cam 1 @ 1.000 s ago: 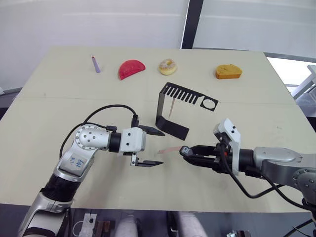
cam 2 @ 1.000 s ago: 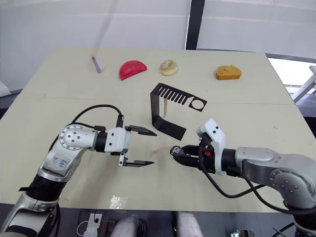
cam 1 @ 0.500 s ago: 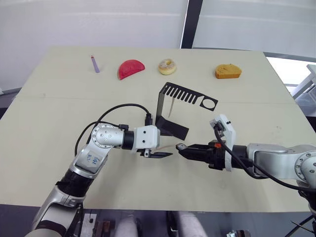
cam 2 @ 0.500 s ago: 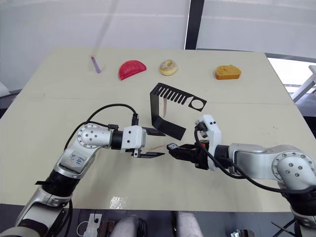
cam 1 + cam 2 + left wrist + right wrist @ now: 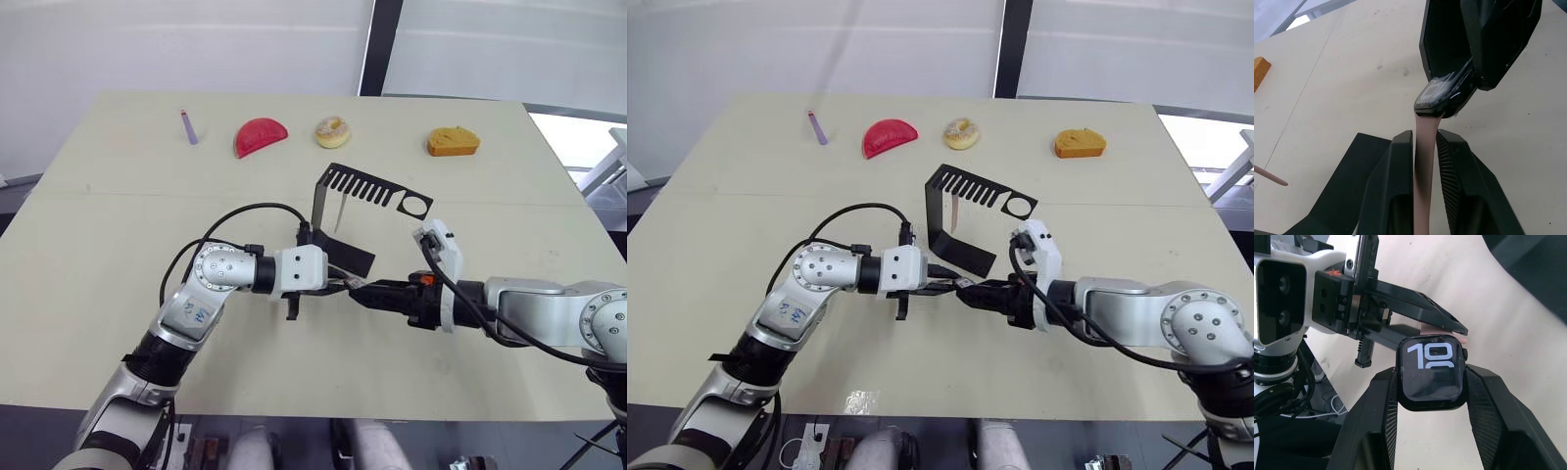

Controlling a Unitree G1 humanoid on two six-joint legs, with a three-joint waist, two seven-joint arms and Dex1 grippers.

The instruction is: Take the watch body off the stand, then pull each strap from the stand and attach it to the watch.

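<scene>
My right gripper (image 5: 1431,375) is shut on the watch body (image 5: 1431,373), a small black square case whose screen shows light digits. My left gripper (image 5: 1424,139) is shut on a pale pink strap (image 5: 1422,169), and the strap's end touches the edge of the watch body (image 5: 1442,95). Both grippers meet tip to tip just in front of the stand's base, left gripper (image 5: 331,286) facing right gripper (image 5: 361,291). The black stand (image 5: 333,250) stands upright behind them. A second thin strap (image 5: 338,211) hangs from its comb-slotted arm.
Along the table's far side lie a purple stick (image 5: 190,127), a red slice (image 5: 260,136), a donut (image 5: 332,131) and an orange bread piece (image 5: 453,142). A black cable (image 5: 235,215) loops over my left arm. The table's front edge runs close below both arms.
My left gripper has moved right to the strap sticking out from the watch body and closed on it. My right gripper has carried the watch body left to meet it.
</scene>
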